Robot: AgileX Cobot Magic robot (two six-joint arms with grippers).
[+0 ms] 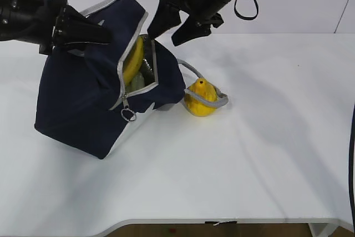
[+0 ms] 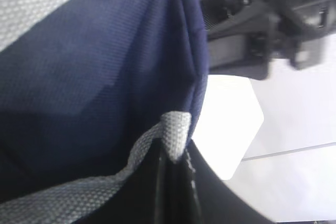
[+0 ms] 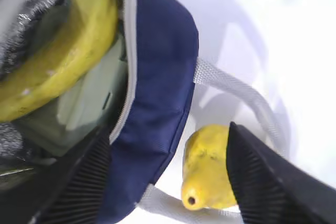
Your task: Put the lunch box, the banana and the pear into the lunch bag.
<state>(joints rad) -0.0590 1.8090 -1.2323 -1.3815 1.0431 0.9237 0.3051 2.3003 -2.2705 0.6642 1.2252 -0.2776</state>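
The navy lunch bag [image 1: 83, 92] stands tilted on the white table, its zipper open. The banana [image 1: 133, 59] lies inside the opening, over the pale green lid of the lunch box [image 3: 92, 90]. The pear [image 1: 199, 98] sits on the table right of the bag, under a grey handle strap [image 1: 208, 101]. My left gripper [image 1: 102, 34] is shut on the bag's grey webbing handle [image 2: 170, 129] at the top left. My right gripper [image 1: 166, 29] hangs open and empty above the bag's opening; in its wrist view the banana [image 3: 68, 51] and pear [image 3: 207, 166] show below.
The white table [image 1: 266, 137] stretches to the right and front of the bag. The front edge of the table runs along the bottom of the exterior view.
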